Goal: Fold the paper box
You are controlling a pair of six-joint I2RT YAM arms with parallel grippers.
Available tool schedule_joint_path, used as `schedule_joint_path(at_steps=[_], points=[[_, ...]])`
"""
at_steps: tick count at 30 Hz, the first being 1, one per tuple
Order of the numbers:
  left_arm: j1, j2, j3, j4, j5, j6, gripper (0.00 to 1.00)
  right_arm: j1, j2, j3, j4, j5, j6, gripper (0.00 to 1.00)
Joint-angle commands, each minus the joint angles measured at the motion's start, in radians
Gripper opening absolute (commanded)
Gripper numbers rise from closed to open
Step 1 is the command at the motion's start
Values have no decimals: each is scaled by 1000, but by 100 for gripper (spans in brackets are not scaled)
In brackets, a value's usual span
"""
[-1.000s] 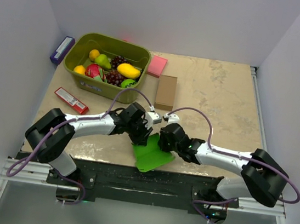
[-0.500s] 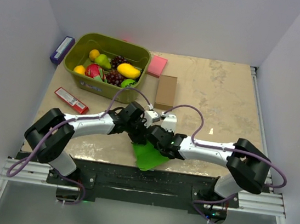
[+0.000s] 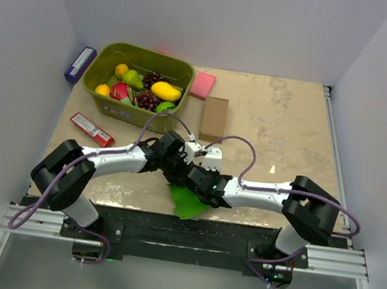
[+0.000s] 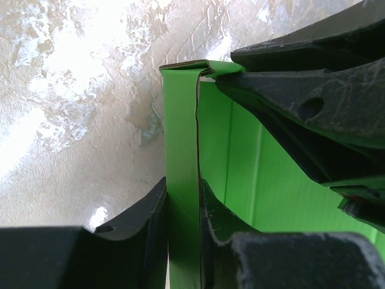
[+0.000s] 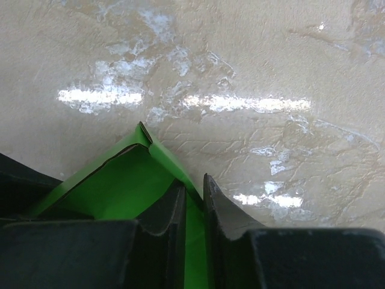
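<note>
At the far left, beyond and left of the olive plastic bin [image 3: 109,57], one small purple-blue carton [image 3: 80,64] leans at the wall, its print too small to read. One flat red packet [image 3: 91,129] with glossy wrapping lies nearer than the bin's left end on the mottled beige table [image 3: 282,120]. The bin is rounded and oblong and holds a heap of smooth fruit [image 3: 166,91]: yellow, orange, red, green and dark grape clusters, overlapping too much for a sure count. Nearer than the bin and to its right, two white-and-black arms meet over the paper box [image 3: 187,202], one bright green sheet of thin creased card at the table's near edge; the arms cover most of it from above, so its full outline cannot be made out. The left gripper [image 4: 182,192] has its black fingers [image 4: 153,205] pressed onto an upright green flap whose top edge is bent over, clamping it from both sides. In the right wrist view the right gripper [image 5: 192,189] is likewise closed nearly together, pinching a raised wall of the card [image 5: 120,192] beside a folded corner; the lower part of the card is cut off by the frame. Touching the bin's far right corner lies one pink square pad [image 3: 202,85], matte and flat. Just right of the bin stands one plain brown cardboard box [image 3: 213,118], a small rectangular block.
</note>
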Motion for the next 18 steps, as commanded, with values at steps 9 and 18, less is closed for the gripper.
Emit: schedule_joint_path(at_steps=[9, 18], points=[[-43, 11, 33, 58, 95, 8, 3, 63, 168, 57, -125, -72, -87, 0], [-44, 62, 61, -22, -66, 26, 4, 71, -14, 117, -310, -36, 3, 13]])
